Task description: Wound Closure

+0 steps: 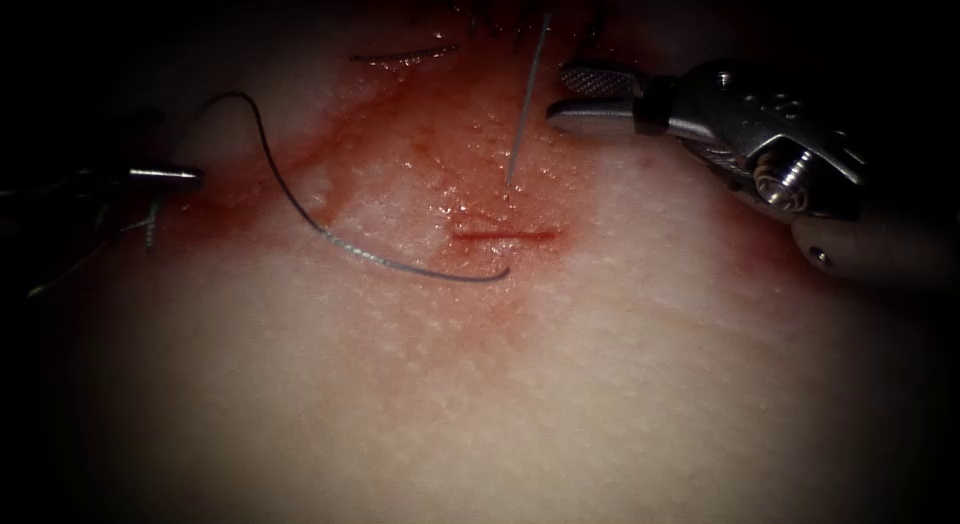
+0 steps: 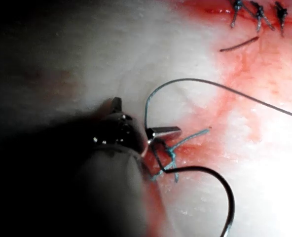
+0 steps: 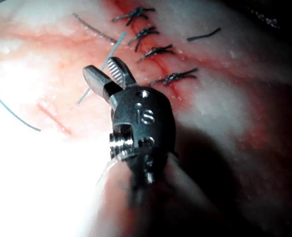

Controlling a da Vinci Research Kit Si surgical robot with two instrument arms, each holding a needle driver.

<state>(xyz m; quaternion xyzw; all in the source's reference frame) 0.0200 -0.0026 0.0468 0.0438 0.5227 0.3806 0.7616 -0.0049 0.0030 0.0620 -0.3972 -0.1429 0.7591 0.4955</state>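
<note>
Endoscope first: the left tool (image 1: 185,173) sits at about 9 o'clock, jaws pinched together, and I'd say it has the thread (image 1: 300,204). That thread arcs up from the tool, then sweeps down across the tissue (image 1: 500,404), and it goes into the tissue just below the small red slit (image 1: 503,235), at about the slit's 6 o'clock. The right tool (image 1: 580,94) comes in at 2 o'clock with its jaws spread, holding nothing, right next to the thread's pale tail sticking up out of the red fluid (image 1: 400,134). Left wrist view: the left tool (image 2: 165,131) looks clamped where the thread (image 2: 210,82) leaves it, with a teal tangle (image 2: 170,153) touching the tissue just beside it. There's also a thicker dark curve (image 2: 225,197) near it that could be the needle. I honestly can't tell, nor whether any of it is in the tissue. Right wrist view: the right tool (image 3: 106,74) is gaping and empty, the thread's tail (image 3: 86,94) runs behind it, four stitches (image 3: 156,50) are in beside it, and the slit (image 3: 52,116) is not yet tied shut. My guess is a stitch under way, the thread passed under the slit with its tail out on the far side. Whatever's next calls for locating the needle and getting a clean grip with the free right tool.
</note>
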